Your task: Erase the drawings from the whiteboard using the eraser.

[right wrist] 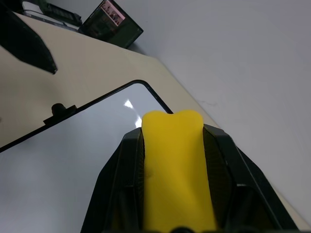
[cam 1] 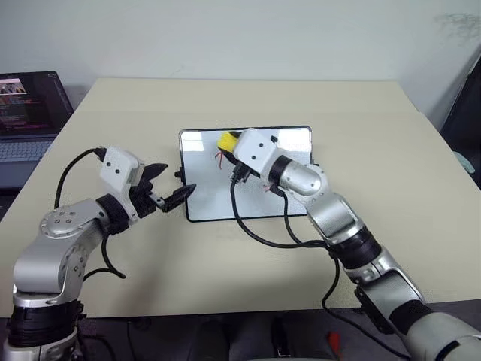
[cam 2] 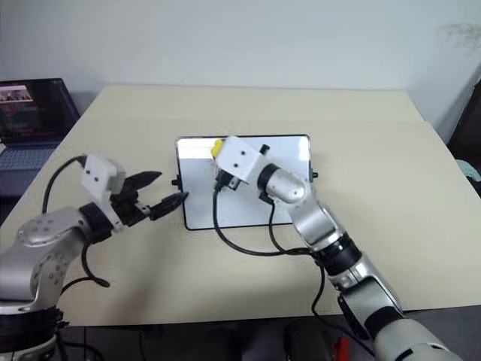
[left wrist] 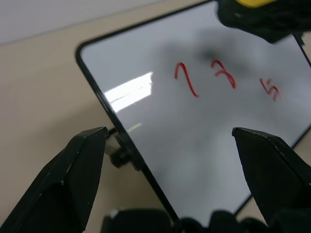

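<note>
Eraser, a small yellow block, sits clamped between the black jaws of the right gripper, its rounded end poking out past the fingertips. That gripper hangs over the glossy white rectangular whiteboard with its thin black frame, toward the board's 11 o'clock part in the head views; whether the block touches the surface, I cannot tell. Beneath it, three small red marker drawings show in the left wrist view as thin-stroked digits in a row on the glass-bright surface, unerased.

Over at 9 o'clock of the board, the left gripper has its jaws spread wide and empty, straddling the board's left short edge, one black fingertip outside the frame and the other over the white surface, with a small black knob on the frame just between them.

Board lies flat near the middle of the pale beige bench. Far off at 10 o'clock, past the bench's left edge, an open dark laptop glows with its screen lit.
</note>
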### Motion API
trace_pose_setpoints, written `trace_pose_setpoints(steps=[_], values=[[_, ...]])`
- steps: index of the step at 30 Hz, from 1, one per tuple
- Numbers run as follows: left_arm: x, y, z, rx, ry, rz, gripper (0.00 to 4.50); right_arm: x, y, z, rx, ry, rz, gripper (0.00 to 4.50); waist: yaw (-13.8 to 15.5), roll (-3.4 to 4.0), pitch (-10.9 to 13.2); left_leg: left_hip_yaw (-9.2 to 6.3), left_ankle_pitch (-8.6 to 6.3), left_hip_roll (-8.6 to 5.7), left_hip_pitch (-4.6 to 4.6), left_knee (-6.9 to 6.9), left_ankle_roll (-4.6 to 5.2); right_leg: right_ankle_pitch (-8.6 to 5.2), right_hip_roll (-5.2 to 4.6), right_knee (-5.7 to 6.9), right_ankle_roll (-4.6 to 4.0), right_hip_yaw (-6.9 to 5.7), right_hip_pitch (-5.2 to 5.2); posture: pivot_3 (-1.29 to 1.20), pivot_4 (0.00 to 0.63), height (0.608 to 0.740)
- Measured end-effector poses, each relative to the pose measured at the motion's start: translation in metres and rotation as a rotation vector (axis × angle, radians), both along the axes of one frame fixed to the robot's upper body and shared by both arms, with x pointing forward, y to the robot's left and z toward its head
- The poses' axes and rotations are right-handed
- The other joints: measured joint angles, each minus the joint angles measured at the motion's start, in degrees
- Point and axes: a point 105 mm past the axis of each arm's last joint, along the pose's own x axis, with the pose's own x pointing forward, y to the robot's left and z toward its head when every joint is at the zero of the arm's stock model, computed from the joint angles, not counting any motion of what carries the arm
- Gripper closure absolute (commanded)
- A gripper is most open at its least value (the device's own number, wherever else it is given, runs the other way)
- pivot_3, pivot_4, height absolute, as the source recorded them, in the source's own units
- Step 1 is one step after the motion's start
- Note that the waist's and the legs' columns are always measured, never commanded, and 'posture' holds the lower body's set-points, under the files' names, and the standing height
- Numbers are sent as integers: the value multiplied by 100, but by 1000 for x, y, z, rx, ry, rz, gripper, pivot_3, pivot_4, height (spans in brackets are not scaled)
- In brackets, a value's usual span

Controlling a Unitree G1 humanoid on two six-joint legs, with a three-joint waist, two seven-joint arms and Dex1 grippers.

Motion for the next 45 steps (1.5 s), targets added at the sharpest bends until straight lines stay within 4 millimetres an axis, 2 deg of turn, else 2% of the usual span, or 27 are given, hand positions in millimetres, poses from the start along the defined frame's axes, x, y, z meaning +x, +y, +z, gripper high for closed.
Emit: trace_pose_setpoints(steps=[6,9,11,14,21,26,33,41,45], values=[[-2,-1,2,16,0,-23,0,10,21,0,-94,-36,15,3165,-1,0,0,-2,-1,1,-2,0,1,0,0,2,-1,1,-4,0,150,740],[-2,-2,2,17,2,-26,0,15,25,1,-127,-51,7,3166,-1,0,0,-5,-1,2,-3,-1,2,1,-1,1,-1,1,-4,0,150,740],[-3,-2,1,17,3,-31,0,20,26,-6,-158,-44,-3,3170,-1,0,0,-7,-2,9,-4,-1,3,1,-3,2,-2,1,-4,0,150,740],[-3,-3,1,17,6,-40,0,23,24,-17,-204,-25,-11,3173,0,0,0,-3,-3,38,-5,0,2,1,-2,1,-2,1,-4,0,150,740],[-3,-4,2,19,-2,-43,0,16,22,-44,-323,32,40,3174,0,1,0,0,-5,51,-2,0,2,2,7,4,-3,0,-6,0,150,740],[-1,-6,6,21,-15,-53,0,16,19,-46,-360,22,37,3174,1,0,0,2,-5,55,2,2,2,4,13,7,-7,0,-5,0,150,740],[0,-8,5,23,-15,-60,0,26,14,-31,-329,-43,-26,3174,1,0,0,12,-5,58,1,2,1,5,16,5,-9,0,-6,0,150,740],[1,-10,5,25,-21,-67,0,17,10,-46,-426,9,40,3174,1,-1,-1,12,-4,59,8,3,1,6,17,8,-9,1,-4,0,150,740],[1,-10,5,25,-22,-66,0,18,10,-47,-427,10,36,3174,3,-1,-1,16,-4,62,9,4,1,9,24,9,-15,1,-4,0,150,740]])
